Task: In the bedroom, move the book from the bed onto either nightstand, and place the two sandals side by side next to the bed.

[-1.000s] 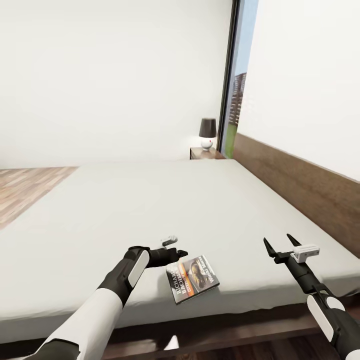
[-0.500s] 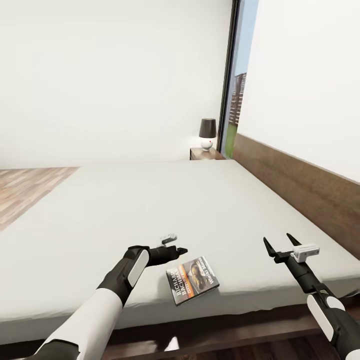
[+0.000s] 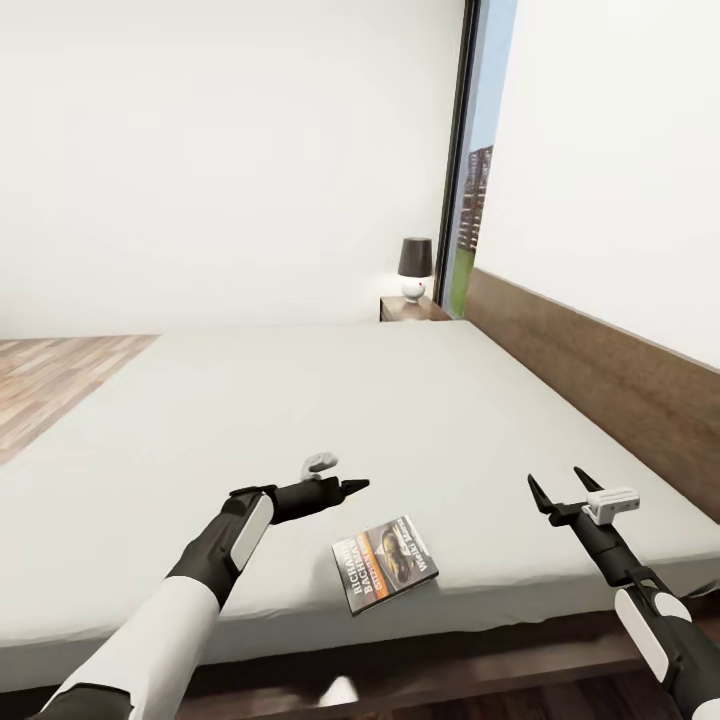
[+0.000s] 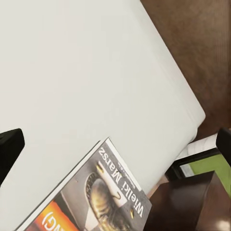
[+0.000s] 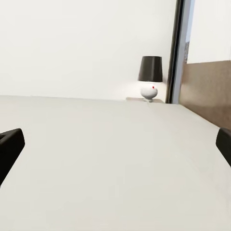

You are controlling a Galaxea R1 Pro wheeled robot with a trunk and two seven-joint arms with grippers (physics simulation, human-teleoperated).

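Starting at the left of the head view, there's a patch of wood-plank floor point(image 3: 50, 385) past the far side of the bed point(image 3: 330, 400), which takes up most of the shot with its off-white mattress. The left gripper point(image 3: 352, 486) hangs just over the mattress near the front edge, pointing toward the headboard side, and from this angle its fingers look pressed together, but in the left wrist view the two dark fingertips point(image 4: 9, 147) sit far apart at the frame edges, so I'd call it spread open and holding nothing. Just beside and a bit nearer than it, the book point(image 3: 386, 561) lies flat on the mattress close to the front edge, cover up, the white lettering and orange band readable, not touched by either gripper. Further back sits the nightstand point(image 3: 410, 308) at the far corner of the bed, with a dark-shaded lamp point(image 3: 415, 266) on it and the tall window point(image 3: 472, 170) right behind. Then the right gripper point(image 3: 562, 487) hovers above the mattress, well apart from the book, jaws spread wide and empty. The wooden headboard point(image 3: 600, 375) runs along the right side.
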